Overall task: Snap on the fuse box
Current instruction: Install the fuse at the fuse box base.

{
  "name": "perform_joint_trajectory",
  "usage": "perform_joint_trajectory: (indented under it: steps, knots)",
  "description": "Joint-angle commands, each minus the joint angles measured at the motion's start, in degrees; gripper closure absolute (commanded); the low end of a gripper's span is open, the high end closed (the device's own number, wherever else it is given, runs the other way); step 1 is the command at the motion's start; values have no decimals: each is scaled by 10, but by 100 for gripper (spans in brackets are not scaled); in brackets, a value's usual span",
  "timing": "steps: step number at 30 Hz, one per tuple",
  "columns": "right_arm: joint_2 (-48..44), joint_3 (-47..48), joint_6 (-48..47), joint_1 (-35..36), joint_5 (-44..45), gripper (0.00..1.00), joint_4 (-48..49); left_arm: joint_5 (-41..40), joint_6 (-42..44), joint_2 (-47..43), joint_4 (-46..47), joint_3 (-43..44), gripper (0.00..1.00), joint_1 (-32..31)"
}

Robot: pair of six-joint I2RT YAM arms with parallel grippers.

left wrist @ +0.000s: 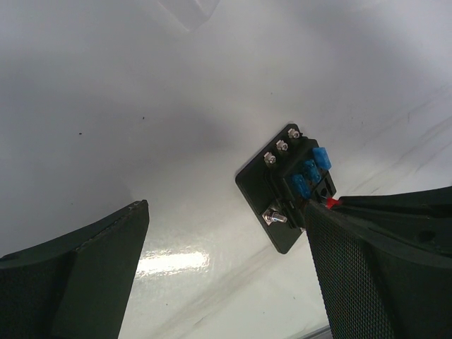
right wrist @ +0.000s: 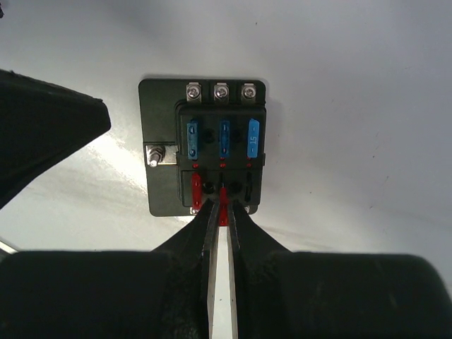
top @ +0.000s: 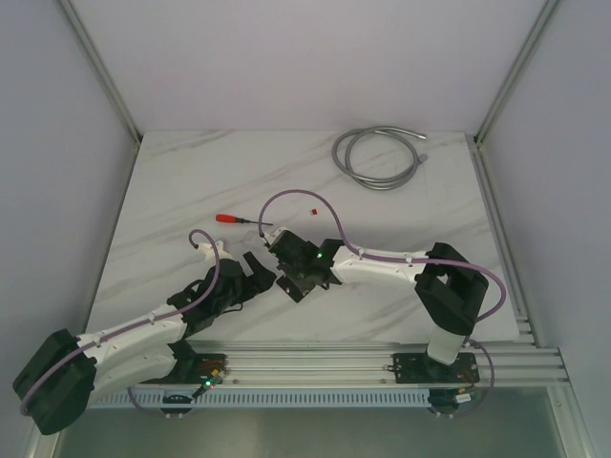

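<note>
Sitting flat on the white table [top: 172, 191], the black fuse box [right wrist: 220, 159] lies right at 12 o'clock from the right tool [right wrist: 223, 212] in the right wrist view. The only writing that can be read is "15", on the blue fuse [right wrist: 253, 138] at the box's 3 o'clock side. Two more blue fuses stand beside it, and their marks are too blurry to read. Three silver screws [right wrist: 221, 90] line the 12 o'clock edge, and one bolt [right wrist: 157, 155] sits at 9 o'clock.

The right tool is almost closed and pinches a thin red fuse [right wrist: 223, 196] between its tips. That fuse touches the middle slot of the lower row, at the box's 6 o'clock side. The tips hide how deep it sits. A second red fuse [right wrist: 195, 189] sits in the slot just beside it, toward 9 o'clock.

The left tool [left wrist: 226, 212] is wide open and holds nothing. In its view the box shows toward 3 o'clock, and one dark finger [left wrist: 374, 275] cuts off the box's near corner.

From above, the right tool hides part of the box, near the middle of the table. A red-handled screwdriver [top: 229, 218] lies at 10 o'clock from it. A grey cable coil [top: 377, 157] lies well apart at 1 o'clock.
</note>
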Motion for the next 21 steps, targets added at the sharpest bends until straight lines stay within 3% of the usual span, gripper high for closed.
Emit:
perform_joint_trajectory:
  steps: [1, 10, 15, 21]
  knots:
    - [4, 19, -13, 6, 5, 100, -21, 4, 1, 5, 11, 3, 0, 2]
    - [32, 34, -12, 7, 0, 88, -27, 8, 0, 4, 13, 3, 0, 2]
    - [26, 37, -10, 8, 4, 74, -26, 10, 0, 3, 13, 3, 0, 2]
    - [4, 30, -6, 9, 2, 69, -13, 11, 1, 4, 15, 4, 0, 3]
